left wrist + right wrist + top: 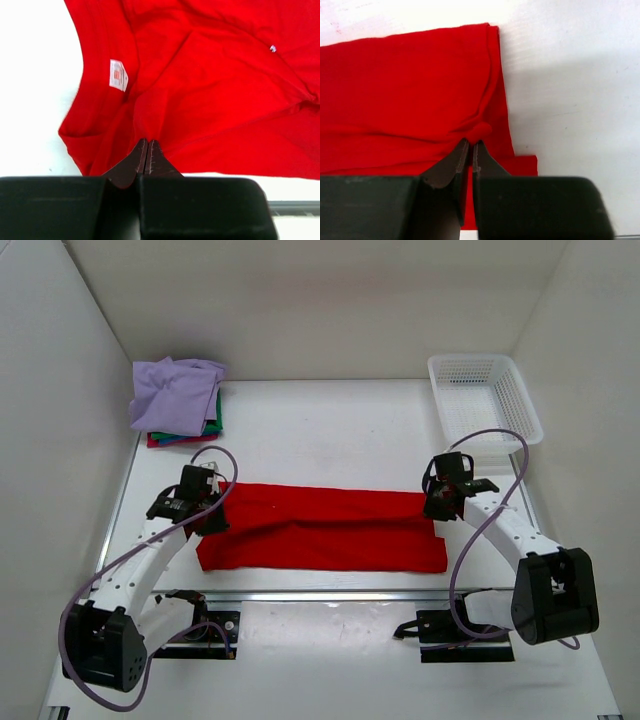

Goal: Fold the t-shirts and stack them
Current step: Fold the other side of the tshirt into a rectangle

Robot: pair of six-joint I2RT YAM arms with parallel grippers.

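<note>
Across the middle of the table [330,430], the red t-shirt [320,530] lies as a long band, folded lengthwise and running left to right. My left gripper [148,143] is clamped on a pinch of its cloth at the collar end, near the white label [118,75]. My right gripper [472,142] is pinched tight on a bunched fold at the other end. At the far left corner sits a stack of folded t-shirts [178,395], lavender on top, green and red beneath. A white mesh basket [485,390] stands at the far right.
</note>
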